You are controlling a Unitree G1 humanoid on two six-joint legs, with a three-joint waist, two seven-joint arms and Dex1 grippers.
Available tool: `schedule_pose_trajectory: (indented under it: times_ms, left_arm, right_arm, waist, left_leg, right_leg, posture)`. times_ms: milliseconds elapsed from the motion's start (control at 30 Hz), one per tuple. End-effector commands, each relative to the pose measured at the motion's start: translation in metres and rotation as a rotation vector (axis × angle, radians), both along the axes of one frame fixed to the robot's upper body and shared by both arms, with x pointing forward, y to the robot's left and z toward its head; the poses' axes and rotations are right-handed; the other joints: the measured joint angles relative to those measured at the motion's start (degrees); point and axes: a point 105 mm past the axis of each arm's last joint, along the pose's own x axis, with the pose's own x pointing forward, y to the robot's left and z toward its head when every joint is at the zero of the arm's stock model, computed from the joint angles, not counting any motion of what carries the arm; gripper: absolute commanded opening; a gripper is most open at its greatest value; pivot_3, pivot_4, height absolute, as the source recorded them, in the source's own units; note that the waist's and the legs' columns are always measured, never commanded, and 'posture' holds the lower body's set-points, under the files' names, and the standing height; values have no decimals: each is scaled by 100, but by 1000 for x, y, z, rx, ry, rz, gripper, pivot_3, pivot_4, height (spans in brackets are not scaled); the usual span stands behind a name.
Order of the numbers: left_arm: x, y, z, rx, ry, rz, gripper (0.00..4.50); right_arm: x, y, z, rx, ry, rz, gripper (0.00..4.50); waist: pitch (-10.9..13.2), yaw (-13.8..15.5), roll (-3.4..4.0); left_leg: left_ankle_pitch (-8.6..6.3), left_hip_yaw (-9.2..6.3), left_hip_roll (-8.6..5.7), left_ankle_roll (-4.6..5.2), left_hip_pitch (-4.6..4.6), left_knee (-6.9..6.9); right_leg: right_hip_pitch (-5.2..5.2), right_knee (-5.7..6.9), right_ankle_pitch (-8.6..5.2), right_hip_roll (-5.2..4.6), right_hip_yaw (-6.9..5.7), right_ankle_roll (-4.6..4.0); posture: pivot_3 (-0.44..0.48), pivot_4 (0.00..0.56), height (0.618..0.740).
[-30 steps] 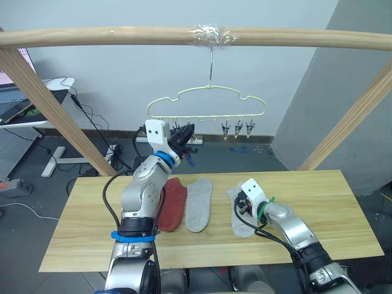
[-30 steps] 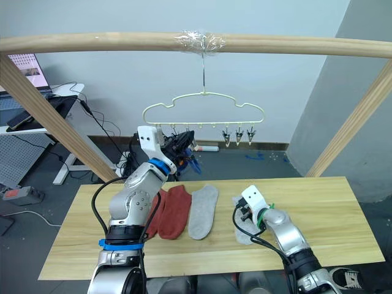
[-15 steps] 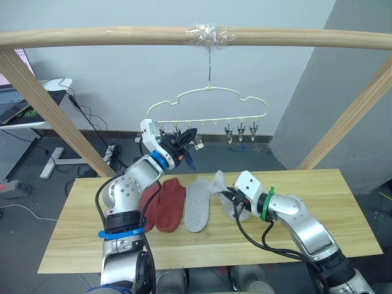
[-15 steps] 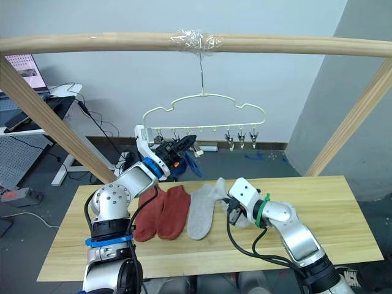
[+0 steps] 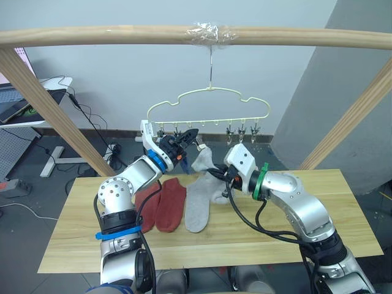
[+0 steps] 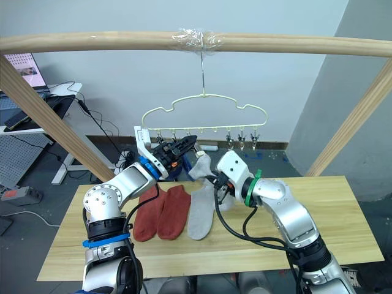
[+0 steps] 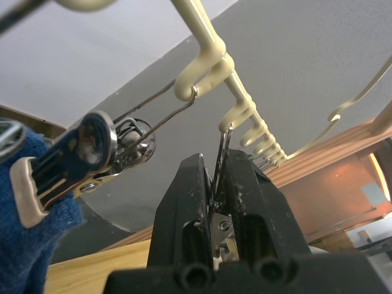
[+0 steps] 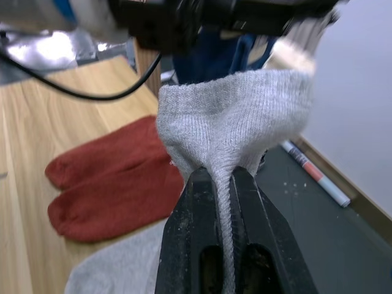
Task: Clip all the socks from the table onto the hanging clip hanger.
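The pale yellow-green clip hanger (image 5: pixel 208 97) hangs by its hook from the top pole. My left gripper (image 7: pixel 217 174) is raised to its row of clips and shut on one metal clip (image 7: pixel 222 144). A neighbouring clip holds a blue sock (image 7: pixel 27 208). My right gripper (image 8: pixel 223 177) is shut on a light grey sock (image 8: pixel 233 116) and holds it up in the air just below and right of the left gripper (image 5: pixel 191 135). On the table (image 5: pixel 343 214) lie two rust-red socks (image 5: pixel 162 202) side by side and another grey sock (image 5: pixel 197 207) to their right.
A round wooden pole frame (image 5: pixel 122 35) spans the top, and its slanted legs (image 5: pixel 49 107) come down at both sides of the table. Three free clips (image 5: pixel 244 130) hang at the hanger's right end. A desk with cables stands beyond the table at far left.
My right gripper has lifted the grey sock off the table, up and to the left, close under the clips. The left gripper has stayed at the clip row, shifting slightly.
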Motion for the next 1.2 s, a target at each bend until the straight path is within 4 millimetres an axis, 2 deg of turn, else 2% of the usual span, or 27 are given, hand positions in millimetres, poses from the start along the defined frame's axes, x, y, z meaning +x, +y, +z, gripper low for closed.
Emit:
schedule_pose_trajectory:
  times_ms: [33, 767, 1033, 1200]
  left_arm:
    - [0, 3, 7, -28, -16, 14, 82]
    - [-2, 1, 10, 4, -53, 25, 82]
    - [-4, 2, 15, 63, -130, 36, 82]
    - [-6, 3, 15, 48, -132, 36, 1754]
  right_arm:
    - [-1, 3, 16, 51, -27, 15, 18]
    - [18, 9, 26, 196, 104, -83, 18]
    - [20, 12, 28, 220, 130, -89, 18]
    - [21, 12, 28, 216, 125, -90, 0]
  waist:
    - [0, 1, 0]
    - [1, 3, 0]
    - [1, 8, 1]
    - [1, 8, 1]
  left_leg:
    - [0, 0, 0, 0, 0, 0]
    - [0, 5, -1, 0, -15, -5]
    - [0, 5, -1, 0, -22, -9]
    - [0, 5, -1, 1, -26, -10]
  right_leg:
    - [0, 0, 0, 0, 0, 0]
    - [-18, -1, 6, 0, 4, -10]
    - [-25, -2, 7, 0, 5, -13]
    - [-30, -2, 7, -1, 4, -13]
  posture:
    - [-111, 152, 740]
    - [-103, 160, 740]
    - [-91, 158, 740]
    - [-89, 157, 740]
